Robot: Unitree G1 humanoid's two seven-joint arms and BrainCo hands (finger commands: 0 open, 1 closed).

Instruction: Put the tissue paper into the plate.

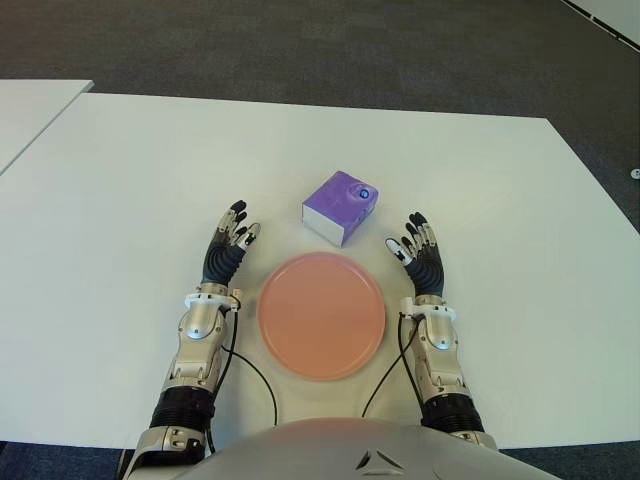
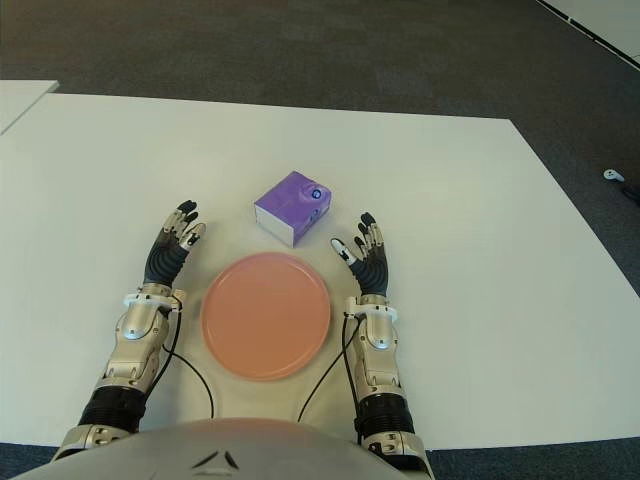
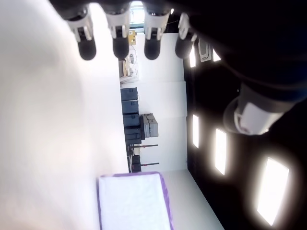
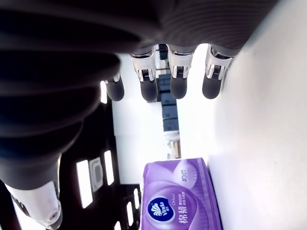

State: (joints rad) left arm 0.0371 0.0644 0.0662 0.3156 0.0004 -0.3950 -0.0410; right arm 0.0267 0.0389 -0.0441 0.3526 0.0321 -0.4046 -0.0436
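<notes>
A purple pack of tissue paper [image 1: 340, 205] lies on the white table [image 1: 120, 200], just beyond the far rim of an empty salmon-pink plate [image 1: 320, 314]. My left hand [image 1: 228, 242] shows to the left of the plate with its fingers stretched out and nothing in them. On the plate's other side my right hand [image 1: 414, 244] is open too, its fingertips a short way right of and nearer than the pack. The right wrist view shows the pack's printed purple face [image 4: 180, 201] beyond the straight fingers [image 4: 178, 81]. The left wrist view catches the pack's white side [image 3: 132, 201].
A second white table [image 1: 30, 110] stands at the far left. Dark carpet [image 1: 330, 50] runs beyond the far edge of the table. Thin black cables [image 1: 255, 375] trail from both wrists beside the plate.
</notes>
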